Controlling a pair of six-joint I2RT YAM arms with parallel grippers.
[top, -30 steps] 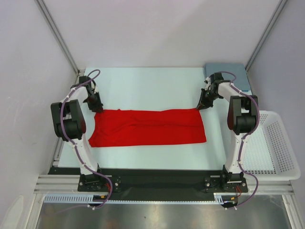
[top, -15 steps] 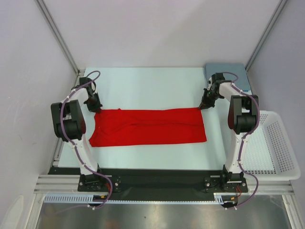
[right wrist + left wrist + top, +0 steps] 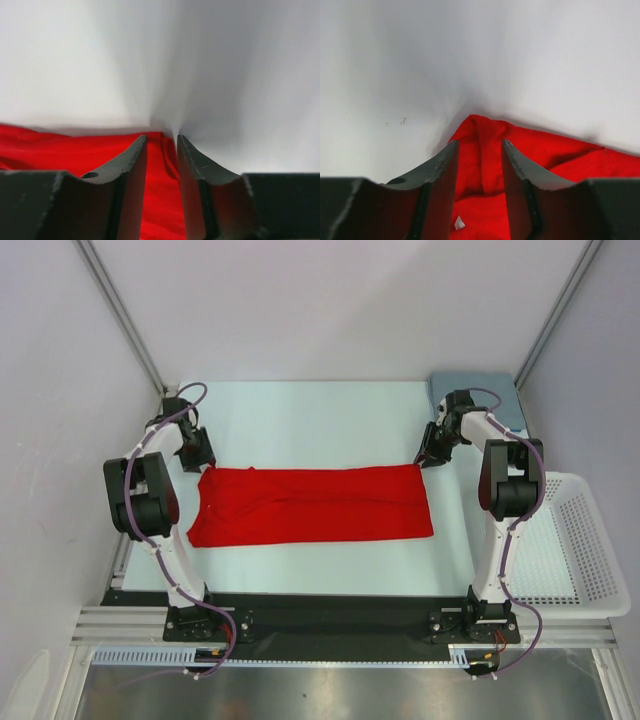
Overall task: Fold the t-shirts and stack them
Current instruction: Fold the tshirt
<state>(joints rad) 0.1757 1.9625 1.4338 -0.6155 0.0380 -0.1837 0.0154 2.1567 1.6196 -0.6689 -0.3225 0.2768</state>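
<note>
The red t-shirt (image 3: 310,505) lies flat on the table as a long folded strip. My left gripper (image 3: 203,462) is at its far left corner, jaws apart, with the red cloth (image 3: 560,155) and a small white label (image 3: 459,223) lying between the fingers of the left gripper (image 3: 480,145). My right gripper (image 3: 426,459) is at the far right corner, open, and the strip's corner (image 3: 65,150) lies loose between the fingers of the right gripper (image 3: 161,139). The slate blue t-shirt (image 3: 490,400) sits folded at the back right.
A white mesh basket (image 3: 580,550) stands off the table's right side. Grey walls and slanted frame posts close in the back and both sides. Bare table lies behind the red strip and in front of it.
Both grippers closed on the strip's far corners, then opened again. Both have drawn back slightly from the cloth, which stays flat in place.
</note>
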